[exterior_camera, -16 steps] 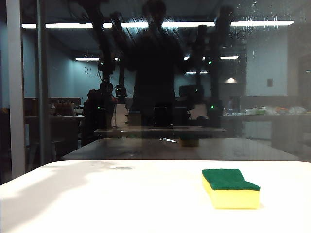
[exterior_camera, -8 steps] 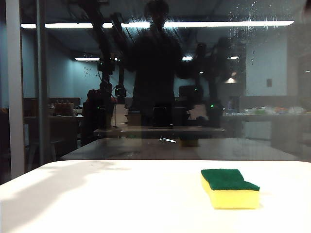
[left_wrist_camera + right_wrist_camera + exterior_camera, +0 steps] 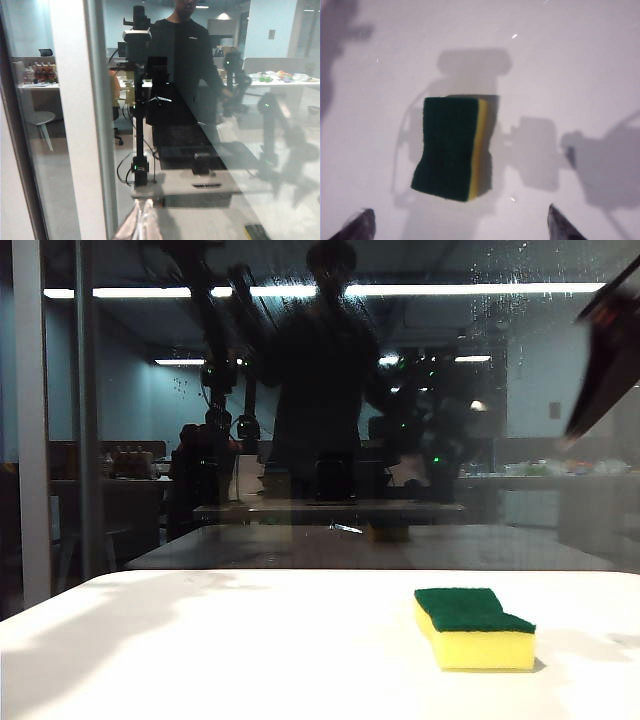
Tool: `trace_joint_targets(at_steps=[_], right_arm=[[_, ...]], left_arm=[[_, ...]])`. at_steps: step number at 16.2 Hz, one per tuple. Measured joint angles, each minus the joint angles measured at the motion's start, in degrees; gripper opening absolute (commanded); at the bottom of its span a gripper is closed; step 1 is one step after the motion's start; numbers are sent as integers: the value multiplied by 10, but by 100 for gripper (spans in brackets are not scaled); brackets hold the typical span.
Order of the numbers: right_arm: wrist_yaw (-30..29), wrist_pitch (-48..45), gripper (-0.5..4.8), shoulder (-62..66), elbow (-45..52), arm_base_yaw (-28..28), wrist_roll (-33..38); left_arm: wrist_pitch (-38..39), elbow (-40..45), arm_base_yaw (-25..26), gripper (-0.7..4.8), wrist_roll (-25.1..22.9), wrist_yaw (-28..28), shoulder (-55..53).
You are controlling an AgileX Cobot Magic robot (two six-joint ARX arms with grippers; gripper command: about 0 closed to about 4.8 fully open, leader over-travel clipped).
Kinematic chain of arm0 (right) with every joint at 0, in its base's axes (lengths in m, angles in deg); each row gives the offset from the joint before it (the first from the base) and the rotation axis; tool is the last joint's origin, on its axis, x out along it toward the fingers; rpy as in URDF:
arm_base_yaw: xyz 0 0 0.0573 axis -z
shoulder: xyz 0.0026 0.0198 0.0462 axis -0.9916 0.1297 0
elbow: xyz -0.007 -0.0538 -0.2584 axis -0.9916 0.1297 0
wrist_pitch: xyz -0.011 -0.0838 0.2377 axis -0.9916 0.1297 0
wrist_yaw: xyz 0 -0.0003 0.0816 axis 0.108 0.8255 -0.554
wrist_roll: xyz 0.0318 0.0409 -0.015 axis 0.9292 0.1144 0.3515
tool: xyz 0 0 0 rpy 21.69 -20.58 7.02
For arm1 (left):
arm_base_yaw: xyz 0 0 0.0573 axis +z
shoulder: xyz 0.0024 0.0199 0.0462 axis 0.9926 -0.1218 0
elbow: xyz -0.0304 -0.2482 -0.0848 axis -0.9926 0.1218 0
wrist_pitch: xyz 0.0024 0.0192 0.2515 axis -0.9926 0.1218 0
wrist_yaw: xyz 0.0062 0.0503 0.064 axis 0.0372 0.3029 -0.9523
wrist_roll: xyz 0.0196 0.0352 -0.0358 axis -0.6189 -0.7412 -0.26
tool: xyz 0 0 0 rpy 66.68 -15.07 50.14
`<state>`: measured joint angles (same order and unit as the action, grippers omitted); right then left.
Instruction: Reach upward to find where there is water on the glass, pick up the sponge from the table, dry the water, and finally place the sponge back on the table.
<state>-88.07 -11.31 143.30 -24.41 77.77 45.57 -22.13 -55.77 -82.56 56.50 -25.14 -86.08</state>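
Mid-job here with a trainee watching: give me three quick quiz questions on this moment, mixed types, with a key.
1. True or false: the right hand grips the sponge.
2. Which side of the sponge faces up: A green, B yellow?
3. The sponge lies on the white ____.

Key: 1 false, the right hand is open above the sponge, not touching it; 2 A; 3 table. The left hand is shut; its camera faces the glass.

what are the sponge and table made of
Sponge: apparently soft yellow foam under a rough dark green scouring layer; the two layers show at its side. Table: smooth white top, likely laminate or plastic, with a matte finish that shows soft shadows.
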Motion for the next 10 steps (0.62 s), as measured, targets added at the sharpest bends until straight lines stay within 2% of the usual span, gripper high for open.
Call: trace_joint_targets(at_steps=[5, 10], right_arm=[[9, -124, 444, 169, -1, -96, 26], [25, -175, 444, 275, -2, -115, 43]], left_arm=[[0, 0, 0, -5, 0, 2, 0], [0, 0, 0, -5, 0, 2, 0]])
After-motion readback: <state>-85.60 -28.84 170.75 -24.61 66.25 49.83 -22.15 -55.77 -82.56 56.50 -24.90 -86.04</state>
